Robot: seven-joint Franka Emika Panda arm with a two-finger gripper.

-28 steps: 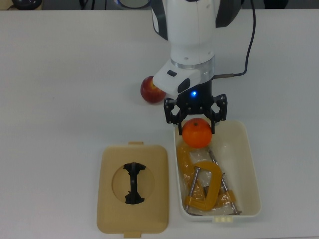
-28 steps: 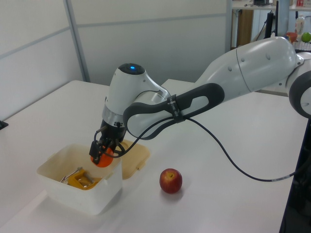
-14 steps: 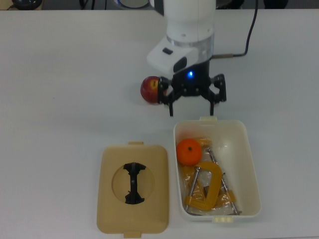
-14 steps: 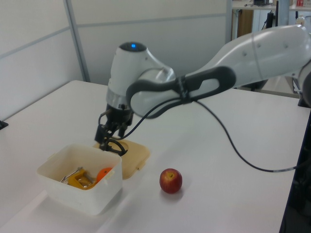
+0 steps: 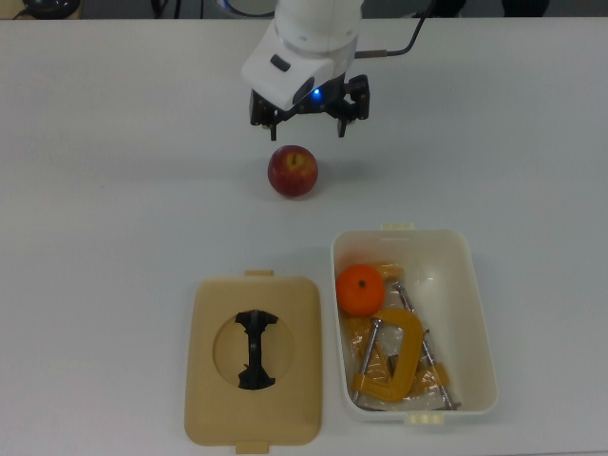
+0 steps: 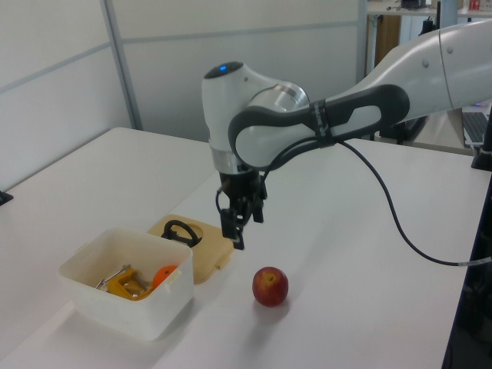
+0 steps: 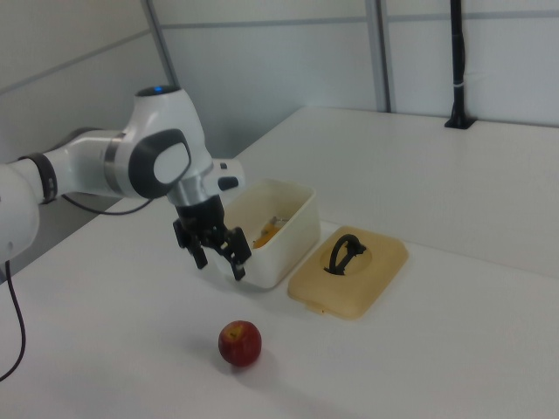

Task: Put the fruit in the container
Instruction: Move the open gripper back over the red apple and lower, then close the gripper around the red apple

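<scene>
Top view, fruit: two. One orange (image 5: 361, 290) lies inside the tub (image 5: 475, 313), at its corner nearest the apple; one apple (image 5: 292, 171) sits on the table (image 5: 114, 190), apart from the tub.
Top view, gripper (image 5: 309, 122): one, fingers spread, holding nothing, above the table just past the apple.
Top view, other contents: yellow clamps (image 5: 394, 356) share the tub with the orange; how many, I cannot tell.
Top view, lid (image 5: 254, 361): one, flat beside the tub, black handle up.
Left view: gripper (image 6: 238, 231) hangs empty over the table; apple (image 6: 270, 286) on the table; orange (image 6: 164, 274) in the tub (image 6: 123, 311).
Right view: gripper (image 7: 218, 255) wide apart, hanging above the apple (image 7: 239, 341); one tub (image 7: 293, 231), one lid (image 7: 354, 275).
</scene>
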